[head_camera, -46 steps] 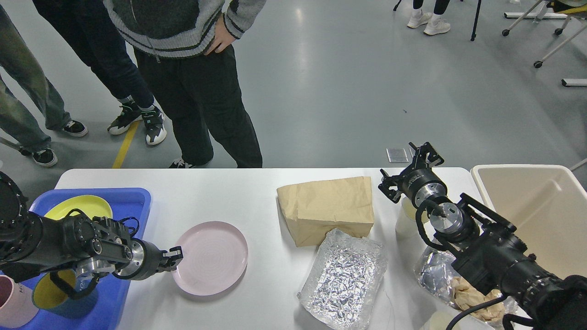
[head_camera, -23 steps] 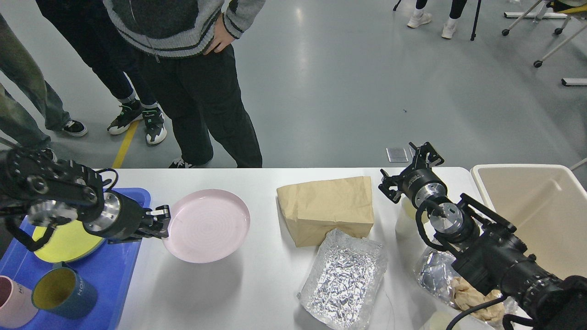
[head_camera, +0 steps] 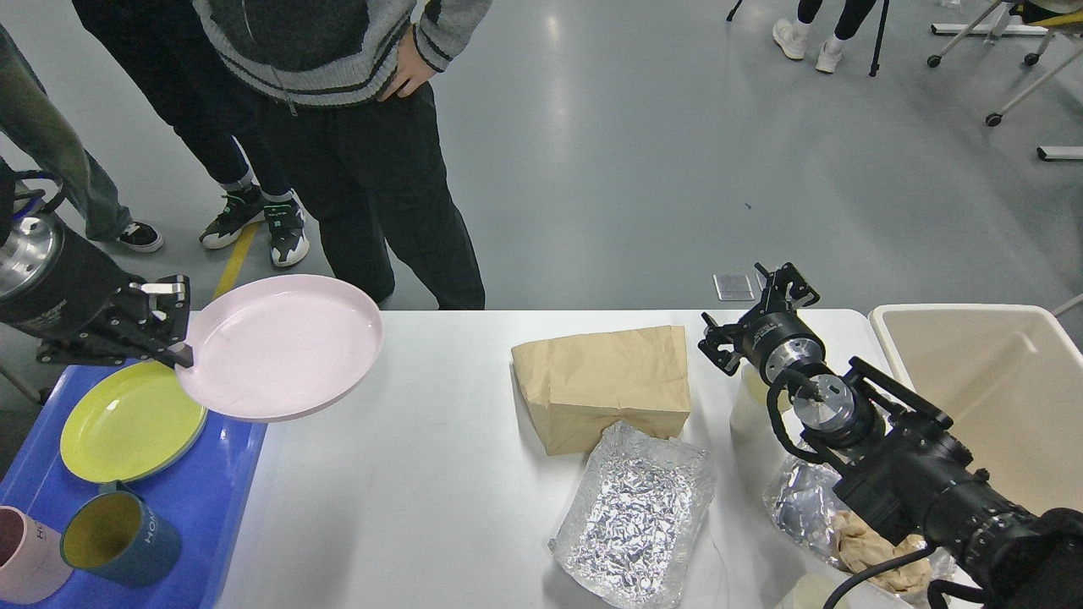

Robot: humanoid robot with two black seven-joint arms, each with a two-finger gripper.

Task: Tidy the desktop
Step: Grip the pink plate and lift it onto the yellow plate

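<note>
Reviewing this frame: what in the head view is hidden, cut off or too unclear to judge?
- Pale cup on the white rectangular desktop: mostly hidden behind the right gripper, whose jaws are open.
- Crumpled foil bundle: contents hidden by the right arm.
- Beige plastic bin: cut off by the right edge.
- Pink mug in the blue plastic tray: cut off at the lower-left corner.
</note>
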